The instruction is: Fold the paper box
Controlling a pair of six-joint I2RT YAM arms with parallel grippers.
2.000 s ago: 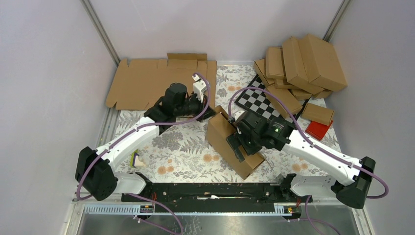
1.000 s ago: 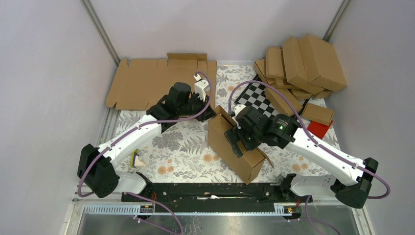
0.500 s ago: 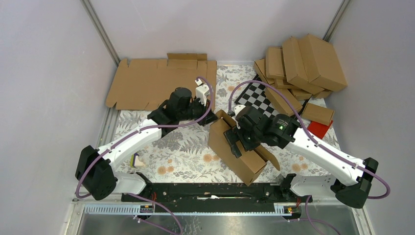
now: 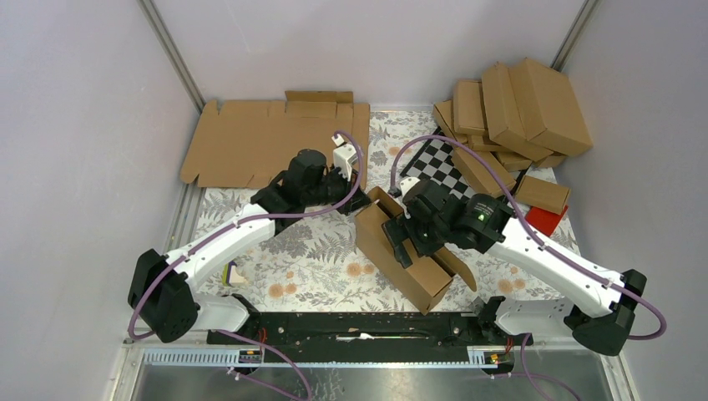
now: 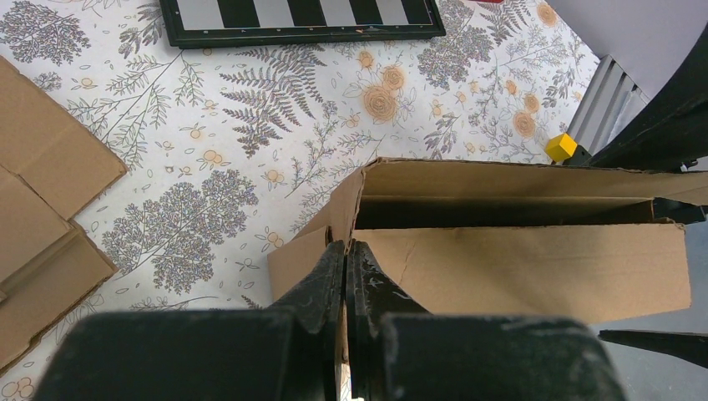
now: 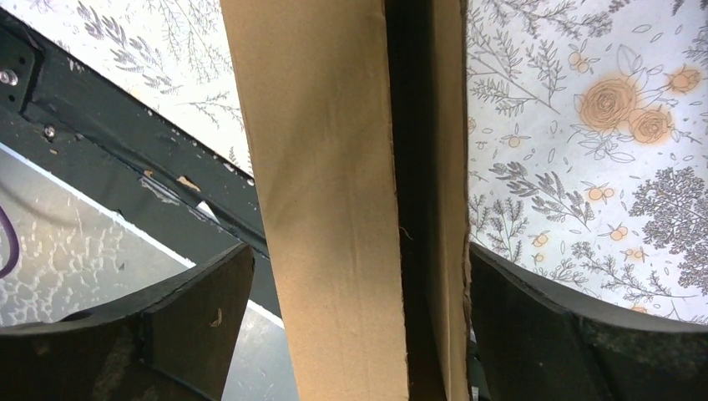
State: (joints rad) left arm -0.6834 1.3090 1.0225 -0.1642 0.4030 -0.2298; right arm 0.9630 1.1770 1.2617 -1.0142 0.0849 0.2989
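Observation:
The paper box is a partly folded brown carton standing tilted on the flowered table, mid-front. My left gripper is at its far left corner. In the left wrist view the left gripper is shut on a thin upright cardboard flap of the box. My right gripper straddles the box from above. In the right wrist view the right gripper is open wide, with the box's edge between the fingers. The right finger touches the box's side, and the left finger stands apart from it.
A flat cardboard blank lies at the back left. Several folded boxes are piled at the back right, above a checkered board and a red block. A small object lies by the left arm. The black front rail is close below the box.
My left gripper has stayed almost still at the box's corner flap. The box has shifted slightly toward the front, and a flap on its lower right has swung out.

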